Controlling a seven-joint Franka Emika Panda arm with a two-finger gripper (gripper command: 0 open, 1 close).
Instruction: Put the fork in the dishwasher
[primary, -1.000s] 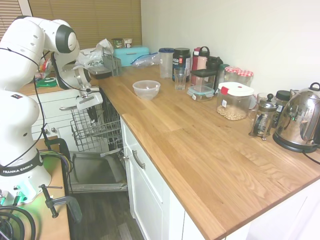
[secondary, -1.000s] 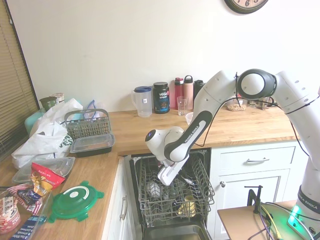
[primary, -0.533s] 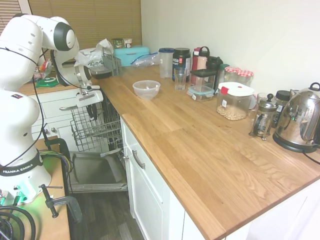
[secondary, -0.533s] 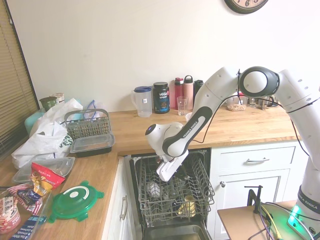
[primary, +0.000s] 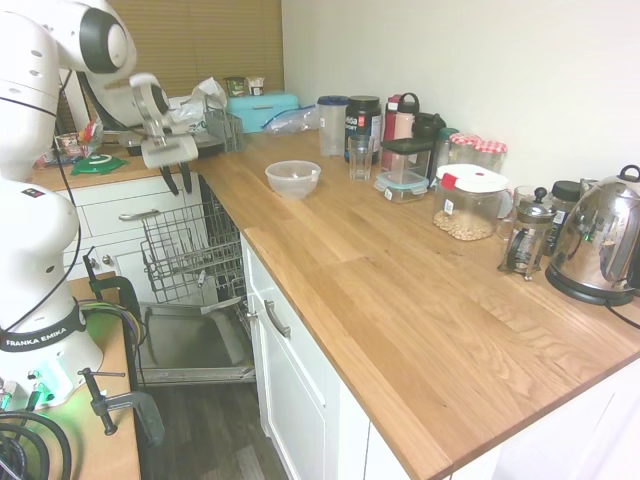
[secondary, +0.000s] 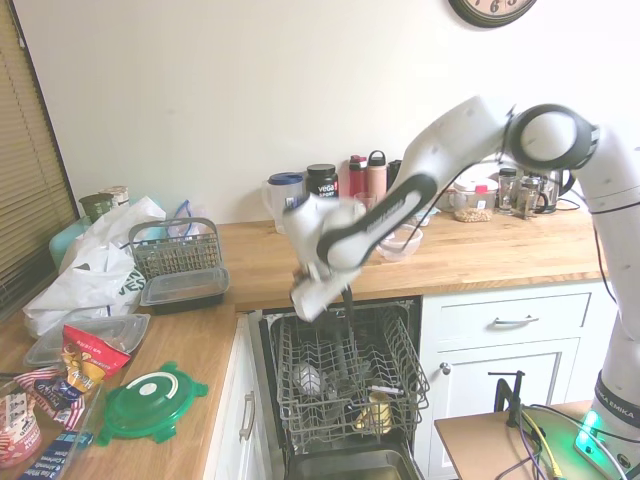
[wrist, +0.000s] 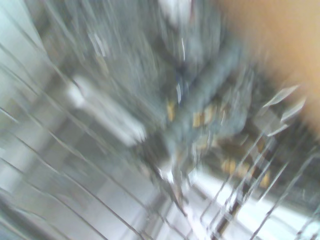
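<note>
Fork: not made out in any view, presumably down in the dishwasher (primary: 190, 255) rack | first exterior: gripper (primary: 173, 179) above rack, fingers (primary: 186, 178) apart, empty, pointing down; clear bowl (primary: 293, 178) on bench (primary: 400, 290) | second exterior: rack (secondary: 345, 375) holds cups, gripper (secondary: 340, 300) blurred above | wrist: blurred wires only.

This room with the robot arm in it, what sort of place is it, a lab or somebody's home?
Most likely a home kitchen. A long wooden countertop carries a steel kettle, a French press and food jars, and an open dishwasher with a wire rack sits under the counter among white cabinets.
</note>
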